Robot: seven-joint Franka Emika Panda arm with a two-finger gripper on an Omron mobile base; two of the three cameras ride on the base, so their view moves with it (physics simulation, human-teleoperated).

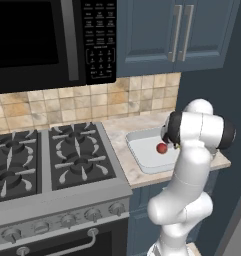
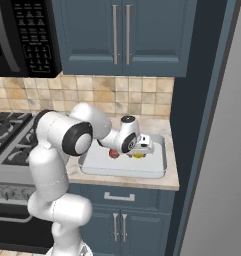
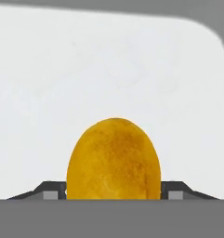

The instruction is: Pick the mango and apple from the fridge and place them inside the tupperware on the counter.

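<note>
You are at the release of the mango (image 3: 113, 160), which sits between the gripper (image 3: 113, 190) fingers over the tupperware (image 1: 142, 152) floor, apple (image 1: 162, 148) just beside; whether the jaws have let go I cannot tell, so next open fully and lift straight away.

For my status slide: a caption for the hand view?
Mango between the gripper fingertips, low over the tupperware floor.
</note>
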